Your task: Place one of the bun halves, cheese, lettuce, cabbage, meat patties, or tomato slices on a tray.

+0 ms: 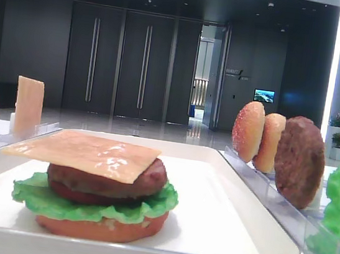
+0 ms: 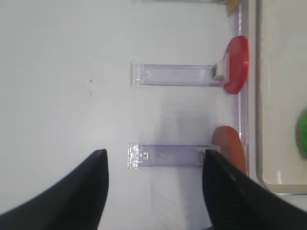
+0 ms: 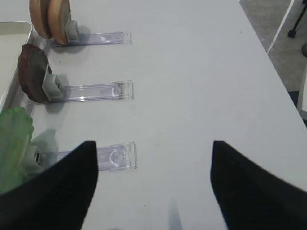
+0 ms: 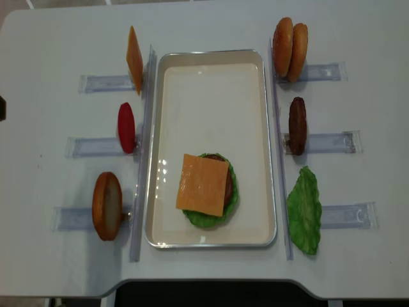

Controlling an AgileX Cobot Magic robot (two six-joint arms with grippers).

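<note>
On the white tray (image 4: 211,70) lies a stack: bun base, lettuce (image 1: 41,201), patty (image 1: 150,181), with a cheese slice (image 4: 203,184) on top. Another cheese slice (image 4: 134,59), a tomato slice (image 4: 126,126) and a bun half (image 4: 107,204) stand in racks left of the tray. Right of it stand two bun halves (image 4: 291,41), a meat patty (image 4: 297,125) and a lettuce leaf (image 4: 305,208). My left gripper (image 2: 153,158) hangs open over the bare table beside the bun half (image 2: 230,143), holding nothing. My right gripper (image 3: 153,146) is open and empty, right of the lettuce leaf (image 3: 14,143).
Clear plastic racks (image 4: 326,142) stick out from both long sides of the tray across the white table (image 4: 370,96). Clear strips (image 4: 142,153) run along the tray's rim. The table's front edge (image 4: 211,283) lies close in front of the tray.
</note>
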